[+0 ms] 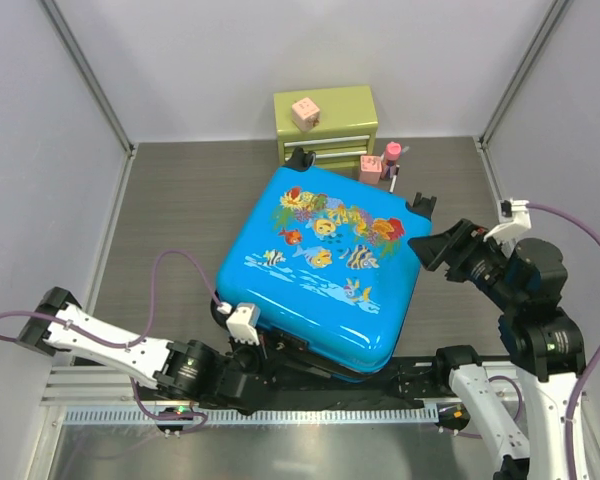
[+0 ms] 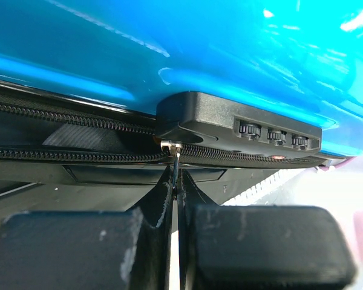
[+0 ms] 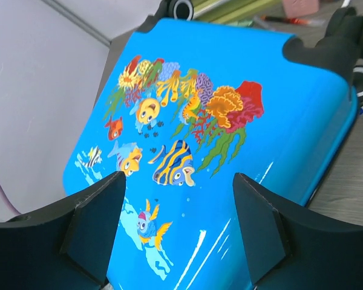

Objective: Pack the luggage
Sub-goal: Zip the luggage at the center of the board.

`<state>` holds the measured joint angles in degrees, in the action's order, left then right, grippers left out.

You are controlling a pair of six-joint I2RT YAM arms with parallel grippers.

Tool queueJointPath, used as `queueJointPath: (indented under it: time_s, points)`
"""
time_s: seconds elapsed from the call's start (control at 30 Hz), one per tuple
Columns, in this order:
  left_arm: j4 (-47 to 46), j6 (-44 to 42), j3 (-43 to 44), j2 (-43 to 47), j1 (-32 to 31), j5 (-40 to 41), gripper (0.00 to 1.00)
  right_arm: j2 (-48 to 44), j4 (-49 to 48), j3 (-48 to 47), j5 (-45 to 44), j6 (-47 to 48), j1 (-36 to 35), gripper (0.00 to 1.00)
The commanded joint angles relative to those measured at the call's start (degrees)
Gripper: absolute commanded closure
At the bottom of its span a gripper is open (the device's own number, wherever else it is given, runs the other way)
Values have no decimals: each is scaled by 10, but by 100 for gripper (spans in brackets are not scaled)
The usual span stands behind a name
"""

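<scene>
Nearest the arm bases, bottom left of the top view, the left hand (image 1: 252,368) is tucked in against the near edge of the case (image 1: 325,290). On its wrist cam the fingers (image 2: 160,208) are pinched tight on the thin metal zip pull (image 2: 176,163), right under the black combo lock (image 2: 272,130). Left of the slider the two rows of teeth sit apart; right of it they run as one line.

The case itself lies flat in the middle of the worktop (image 1: 170,210), lid down and fish print facing up, with its wheels (image 1: 300,157) at the far end.

Over at the right of the frame, the right hand (image 1: 427,250) hangs by the case's right edge with its jaws spread wide and nothing between them. Its cam looks down at a slant on the print.

At the back sits a green chest (image 1: 325,125) with a pink cube (image 1: 304,112) on top and a pink bottle (image 1: 390,160) just beside its right side.
</scene>
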<state>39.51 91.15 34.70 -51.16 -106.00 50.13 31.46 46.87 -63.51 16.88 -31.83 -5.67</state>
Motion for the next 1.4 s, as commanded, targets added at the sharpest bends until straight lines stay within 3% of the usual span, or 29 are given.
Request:
queueJointPath:
  time_s: [0.0, 0.13, 0.3, 0.4, 0.83, 1.37]
  points:
    - [24, -11, 0, -10, 4, 88, 100, 25, -55, 18, 85, 8, -3, 23]
    - [30, -4, 7, -30, 6, 81, 100, 53, -56, 15, -14, 32, -3, 19]
    - [30, 7, -6, -14, 6, 76, 100, 184, -56, -11, -133, 40, -3, 12]
    - [8, 6, -23, 4, 5, 69, 100, 232, -77, -32, -225, 23, -3, 1]
    - [-21, -4, -40, -3, 6, 59, 100, 430, -74, -148, -294, 3, -3, 0]
    - [-48, -19, -51, -1, 6, 56, 100, 525, -83, -109, -295, -7, -2, 0]
